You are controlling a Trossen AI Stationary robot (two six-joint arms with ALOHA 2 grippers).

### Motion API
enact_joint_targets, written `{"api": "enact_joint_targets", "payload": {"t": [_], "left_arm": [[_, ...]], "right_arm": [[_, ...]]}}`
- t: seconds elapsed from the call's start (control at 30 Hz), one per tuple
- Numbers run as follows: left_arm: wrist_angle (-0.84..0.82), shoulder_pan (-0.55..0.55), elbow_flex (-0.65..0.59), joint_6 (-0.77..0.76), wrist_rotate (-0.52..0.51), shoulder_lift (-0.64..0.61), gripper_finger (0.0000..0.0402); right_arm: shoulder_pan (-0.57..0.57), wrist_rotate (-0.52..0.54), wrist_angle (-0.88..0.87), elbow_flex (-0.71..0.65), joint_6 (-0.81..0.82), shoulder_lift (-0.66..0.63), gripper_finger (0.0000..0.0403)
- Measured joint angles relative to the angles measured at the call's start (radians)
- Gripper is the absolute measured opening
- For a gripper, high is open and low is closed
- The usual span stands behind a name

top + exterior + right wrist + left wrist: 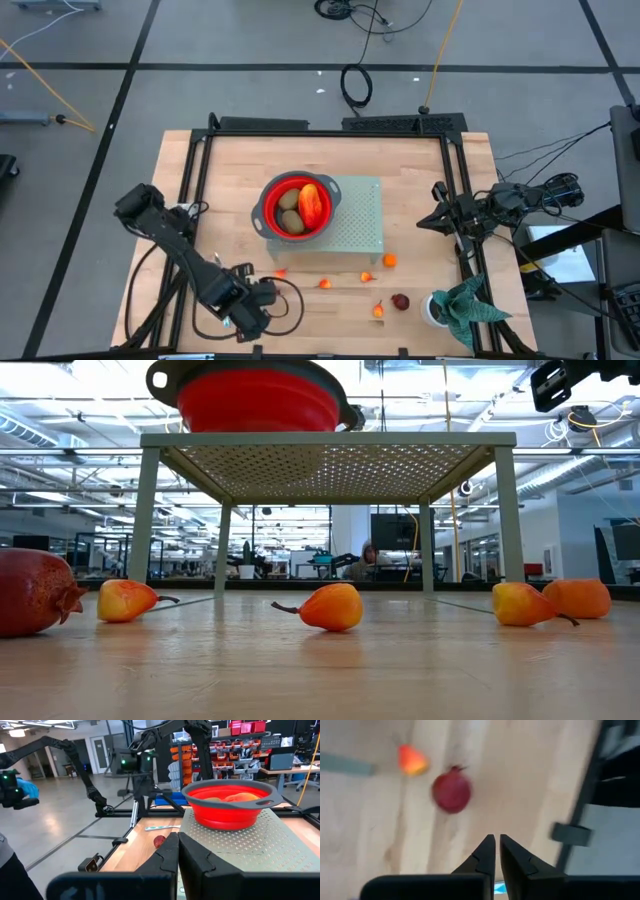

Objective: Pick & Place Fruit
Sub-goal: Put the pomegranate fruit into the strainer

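Red bowl [297, 208] sits on the perforated stand [362, 215] at centre frame, and we see two kiwis [291, 211] and the long red-orange piece [311, 203] inside it, that piece's long axis running top to bottom. We judge the raised bowl is the drop point. Loose fruit lies lower right: small orange pieces [325, 283] and a dark red one [400, 301]. Left gripper [262, 297] at lower left shows fingers nearly together, holding nothing; right gripper [428, 222] waits pressed together at right.
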Motion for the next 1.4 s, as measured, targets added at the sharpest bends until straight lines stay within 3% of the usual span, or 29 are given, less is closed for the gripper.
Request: {"api": "enact_joint_targets", "payload": {"t": [0.3,0.57,0.83,1.07,1.4], "left_arm": [[-0.002,0.000,0.000,0.000,-0.153,0.014,0.0105],[0.006,0.002,-0.012,-0.029,-0.200,0.014,0.0217],[0.068,0.001,-0.106,-0.097,-0.209,0.014,0.0305],[0.166,0.003,-0.193,-0.021,-0.216,0.014,0.0338],[0.321,0.015,-0.284,0.066,-0.213,0.013,0.0340]], "right_arm": [[0.000,-0.001,0.000,0.000,0.000,0.000,0.0000],[0.000,-0.001,0.000,0.000,0.000,0.000,0.0000],[0.000,-0.001,-0.001,0.000,0.000,0.000,0.0000],[0.000,0.000,-0.001,0.000,0.000,0.000,0.0000],[0.000,0.001,-0.001,0.000,0.000,0.000,0.0000]]}}
